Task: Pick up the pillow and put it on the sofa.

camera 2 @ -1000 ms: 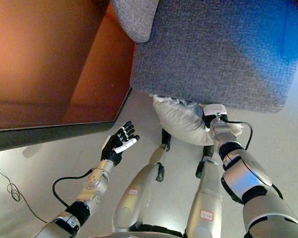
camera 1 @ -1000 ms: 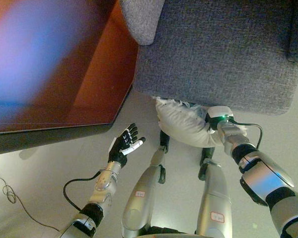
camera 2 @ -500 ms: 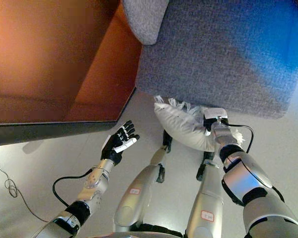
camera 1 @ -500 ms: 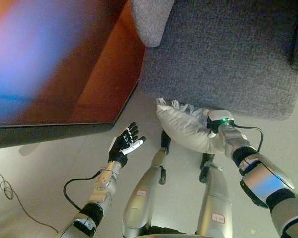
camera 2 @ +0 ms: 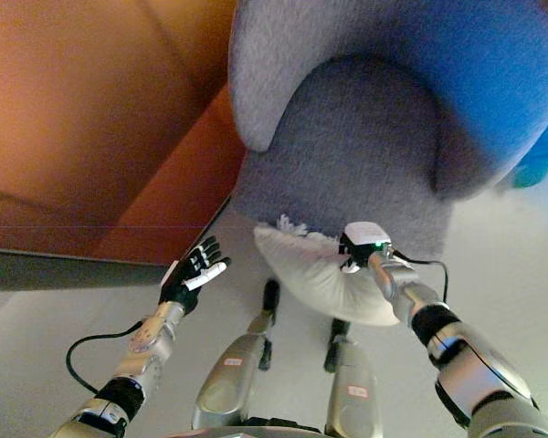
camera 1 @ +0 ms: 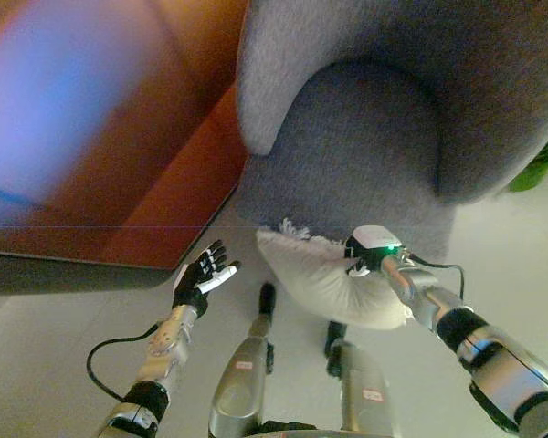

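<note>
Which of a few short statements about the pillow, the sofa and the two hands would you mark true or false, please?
1. The pillow lies on the sofa seat. False: it is held off the floor in front of the sofa's base.
2. The left hand is open and holds nothing. True.
3. The pillow is dark grey. False: it is off-white, with a fringed edge.
4. The right arm reaches to the pillow. True; its hand is hidden there.
</note>
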